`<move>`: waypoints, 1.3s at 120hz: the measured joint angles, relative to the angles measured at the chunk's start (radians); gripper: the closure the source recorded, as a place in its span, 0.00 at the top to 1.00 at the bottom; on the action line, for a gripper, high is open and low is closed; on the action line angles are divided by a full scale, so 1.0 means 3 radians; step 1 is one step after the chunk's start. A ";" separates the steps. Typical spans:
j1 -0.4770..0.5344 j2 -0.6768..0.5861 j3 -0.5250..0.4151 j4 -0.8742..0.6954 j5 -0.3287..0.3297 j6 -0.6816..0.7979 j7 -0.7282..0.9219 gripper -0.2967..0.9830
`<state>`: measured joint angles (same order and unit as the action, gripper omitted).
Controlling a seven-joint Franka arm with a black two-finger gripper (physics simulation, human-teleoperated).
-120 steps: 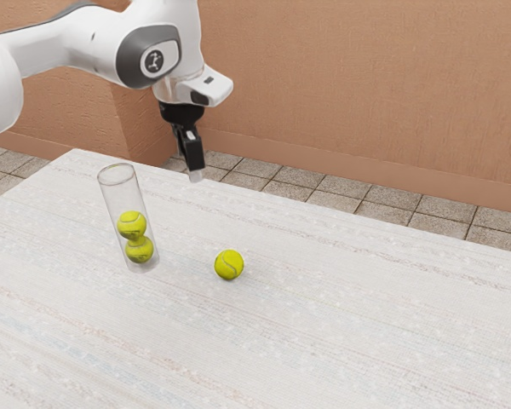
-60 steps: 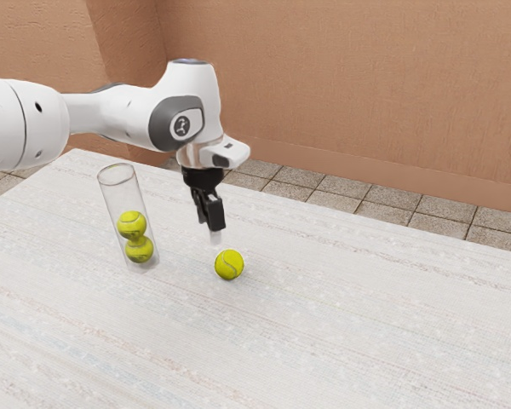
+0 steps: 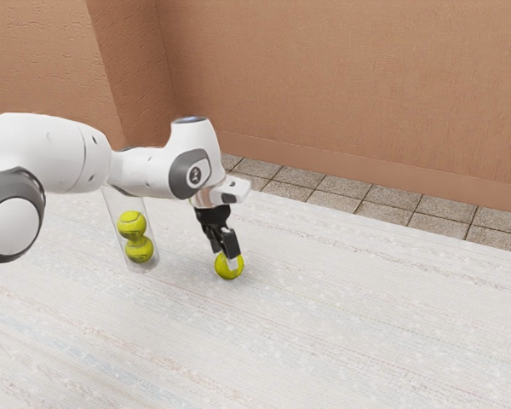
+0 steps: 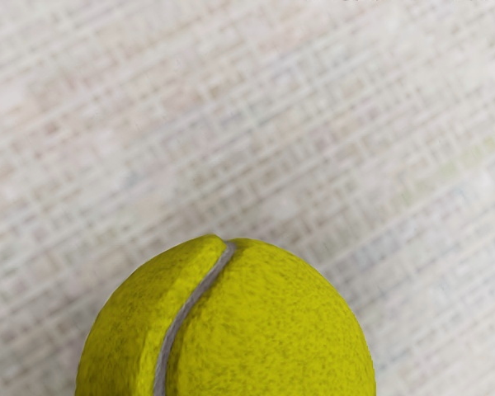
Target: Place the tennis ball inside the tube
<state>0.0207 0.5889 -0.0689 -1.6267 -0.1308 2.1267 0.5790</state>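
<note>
Near the tennis ball [image 4: 264,330], the tube [image 3: 125,204], its long axis upright.

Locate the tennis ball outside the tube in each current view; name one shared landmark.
Exterior view: tennis ball a little below the middle, at the gripper.
Wrist view: ball large, cut off by the picture's edge nearest the gripper.
Shared landmark: pale tabletop.

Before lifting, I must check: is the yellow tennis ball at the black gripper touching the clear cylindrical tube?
Apart: the exterior view shows bare whitish table between ball and tube.
</note>
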 joint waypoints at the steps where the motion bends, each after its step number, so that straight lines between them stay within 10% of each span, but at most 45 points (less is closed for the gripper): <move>1: 0.0002 0.0009 -0.0005 0.0004 -0.0002 0.0006 0.0001 0.77; 74: 0.0053 0.0119 -0.0053 0.0015 -0.0016 0.0143 0.0020 0.56; 109: 0.0148 -0.0832 -0.0003 -0.0168 0.0090 0.0003 -0.0016 0.43; 156: 0.0560 -0.1531 0.0005 -0.0145 0.0419 -0.0253 -0.0054 0.51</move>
<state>0.1887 0.1296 -0.0673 -1.6702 -0.0051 2.0509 0.5629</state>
